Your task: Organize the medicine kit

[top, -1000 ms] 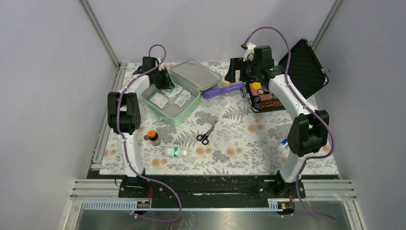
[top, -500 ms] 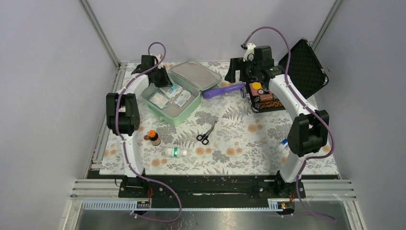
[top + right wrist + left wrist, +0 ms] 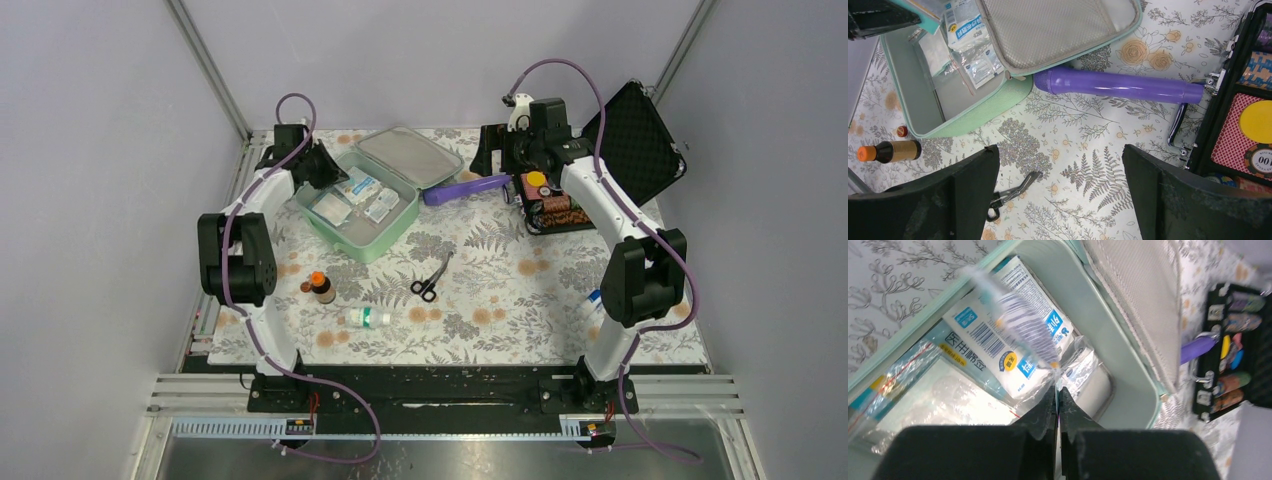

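Top external: the medicine kit (image 3: 350,243) lies open on the floral bench (image 3: 500,330), directly ahead of the left pincer (image 3: 332,174), whose tips reach over the rim nearest it. The kit's lid (image 3: 410,157) is folded back beyond that pincer. The right pincer (image 3: 487,150) hangs above a purple tube (image 3: 465,187) that lies between the kit and a black case (image 3: 560,212), the case just to this pincer's right. Scissors (image 3: 430,280), a brown bottle with an orange cap (image 3: 320,288) and a small white bottle (image 3: 367,318) lie on the bench well back from both pincers, toward the arm bases.

Left wrist: the left pincer (image 3: 1058,390) is pressed fully together. A clear film packet (image 3: 1020,322), blurred, tapers down into the tips and looks nipped there by its corner. Beneath it, inside the kit, lie a blue-and-white printed packet (image 3: 980,340) and other clear bags (image 3: 948,400). The mesh-lined lid rises to the pincer's right.

Right wrist: the right pincer (image 3: 1060,150) gapes wide, with nothing between its fingers (image 3: 973,190). The purple tube lies just ahead of it. The kit sits ahead to its left with packets inside, the black case is at its right, and the scissors lie close by its left finger.
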Robot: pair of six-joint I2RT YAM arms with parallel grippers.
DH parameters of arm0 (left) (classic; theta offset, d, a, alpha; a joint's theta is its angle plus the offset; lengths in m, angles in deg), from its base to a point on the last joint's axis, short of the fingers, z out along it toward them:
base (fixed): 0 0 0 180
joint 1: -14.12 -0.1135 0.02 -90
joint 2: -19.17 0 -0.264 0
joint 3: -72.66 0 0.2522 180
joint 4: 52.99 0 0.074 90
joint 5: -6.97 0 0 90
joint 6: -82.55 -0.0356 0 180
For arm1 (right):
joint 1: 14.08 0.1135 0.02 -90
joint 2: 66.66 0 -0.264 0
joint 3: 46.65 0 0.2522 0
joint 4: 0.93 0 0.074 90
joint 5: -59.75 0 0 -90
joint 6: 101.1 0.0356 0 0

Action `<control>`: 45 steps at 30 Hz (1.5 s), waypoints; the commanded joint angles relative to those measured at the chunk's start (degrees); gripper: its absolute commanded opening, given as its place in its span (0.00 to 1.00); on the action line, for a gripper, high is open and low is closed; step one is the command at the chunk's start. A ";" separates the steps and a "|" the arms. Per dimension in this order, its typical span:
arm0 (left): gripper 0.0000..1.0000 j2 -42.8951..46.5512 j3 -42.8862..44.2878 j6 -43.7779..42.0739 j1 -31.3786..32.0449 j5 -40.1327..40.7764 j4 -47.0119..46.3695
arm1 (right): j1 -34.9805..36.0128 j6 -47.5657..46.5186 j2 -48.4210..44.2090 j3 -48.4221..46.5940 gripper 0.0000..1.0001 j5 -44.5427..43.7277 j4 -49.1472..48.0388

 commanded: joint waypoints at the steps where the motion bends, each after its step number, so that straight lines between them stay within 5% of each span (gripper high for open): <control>1: 0.03 3.55 -3.92 8.73 -0.21 3.32 -2.31 | 0.34 -0.71 -0.81 -0.21 0.99 -0.47 -0.47; 6: 0.09 0.09 -1.61 9.19 -0.21 3.62 -0.66 | 0.31 -0.71 -0.72 -0.32 0.99 -0.41 -0.24; 28: 0.02 -8.21 12.42 -1.12 4.27 7.52 4.58 | 0.34 -1.94 -1.62 0.79 0.99 -1.11 -0.09; 30: 0.07 -10.09 14.12 -3.11 4.95 7.54 5.43 | 0.34 -1.94 -1.48 0.65 0.99 -0.98 -0.05; 36: 0.50 -10.52 16.31 -4.26 5.94 6.50 3.81 | 0.34 -2.34 -2.05 1.31 0.99 -1.30 -0.10; 45: 0.56 -4.26 15.01 -8.25 4.23 7.27 3.64 | 0.40 -2.68 -1.91 1.61 0.99 -1.14 -0.12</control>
